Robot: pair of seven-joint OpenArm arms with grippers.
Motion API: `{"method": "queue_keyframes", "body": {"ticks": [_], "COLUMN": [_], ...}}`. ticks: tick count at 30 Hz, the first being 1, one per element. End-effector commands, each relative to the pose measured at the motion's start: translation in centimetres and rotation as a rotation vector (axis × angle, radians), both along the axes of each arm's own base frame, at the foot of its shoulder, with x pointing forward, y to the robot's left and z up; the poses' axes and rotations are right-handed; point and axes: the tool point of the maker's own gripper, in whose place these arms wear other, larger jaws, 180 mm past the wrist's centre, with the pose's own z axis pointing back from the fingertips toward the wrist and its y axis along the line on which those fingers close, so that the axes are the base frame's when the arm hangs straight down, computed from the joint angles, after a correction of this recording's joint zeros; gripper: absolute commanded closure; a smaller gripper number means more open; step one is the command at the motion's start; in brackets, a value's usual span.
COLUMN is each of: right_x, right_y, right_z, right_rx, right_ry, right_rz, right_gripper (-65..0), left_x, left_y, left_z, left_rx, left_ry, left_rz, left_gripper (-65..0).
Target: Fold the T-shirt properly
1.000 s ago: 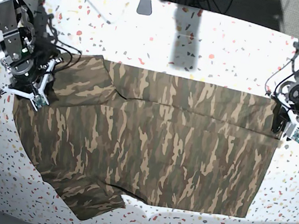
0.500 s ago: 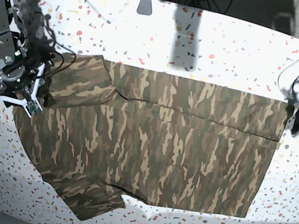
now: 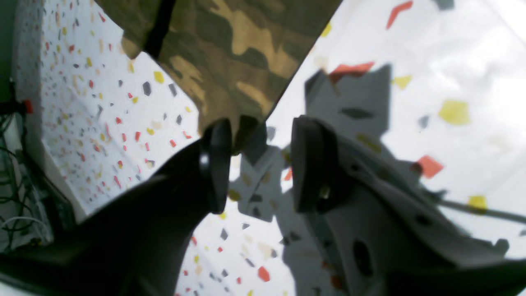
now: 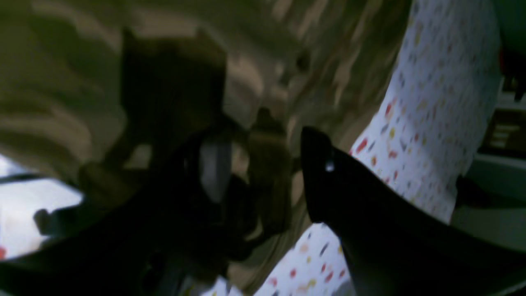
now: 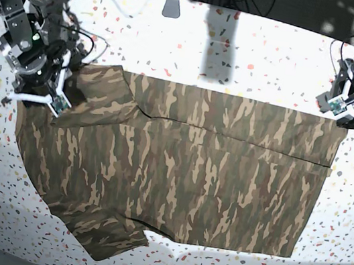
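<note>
T-shirt (image 5: 178,167) camouflage, spread flat, top strip folded; both tools' jaws apart.

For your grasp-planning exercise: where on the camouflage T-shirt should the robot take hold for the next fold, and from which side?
Probably the far hem corner of the T-shirt, approached from the bare table beside it. The cloth lies flat with that edge free, so a finger can slide underneath. The left hand is open on that side.

The T-shirt (image 5: 178,167) lies spread across the middle of the table (image 5: 257,57). My right gripper (image 5: 39,97) sits over its left edge, my left gripper (image 5: 350,115) at its far right corner.
</note>
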Motion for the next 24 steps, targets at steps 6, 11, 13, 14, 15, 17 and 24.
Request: {"method": "queue_keyframes", "body": {"ticks": [6,11,13,14,15,17,24], "right_x": [0.4,0.1,-0.2,-0.3,-0.4,-0.3,0.0], "right_y": [-0.3,0.2,0.2,0.2,0.2,0.2,1.2], "right_z": [0.8,0.3,0.1,0.0,-0.1,-0.1,0.9], "right_rx": [-0.037,-0.024,-0.024,-0.024,-0.024,-0.024,-0.01], "right_ry": [-0.035,-0.027,-0.019,-0.017,-0.014,-0.015,-0.041], "right_rz": [0.001,-0.003,-0.003,-0.003,-0.003,-0.003,0.019], "right_gripper": [-28.0,-28.0,-28.0,-28.0,-28.0,-28.0,-28.0], "left_x": [1.4,2.2,2.5,2.6,2.6,2.4,0.8], "left_y": [-0.8,0.3,0.7,0.9,1.1,1.4,0.2], "left_z": [1.0,0.6,0.2,0.1,-0.2,-0.6,-2.3], "left_rx": [-0.002,0.007,-0.002,-0.009,-0.012,-0.002,0.056], "left_ry": [-0.072,-0.068,-0.067,-0.067,-0.062,-0.053,0.003], "left_rz": [-0.015,0.009,0.015,0.016,0.02,0.02,-0.061], "left_gripper": [-21.5,-21.5,-21.5,-21.5,-21.5,-21.5,-21.5]}}
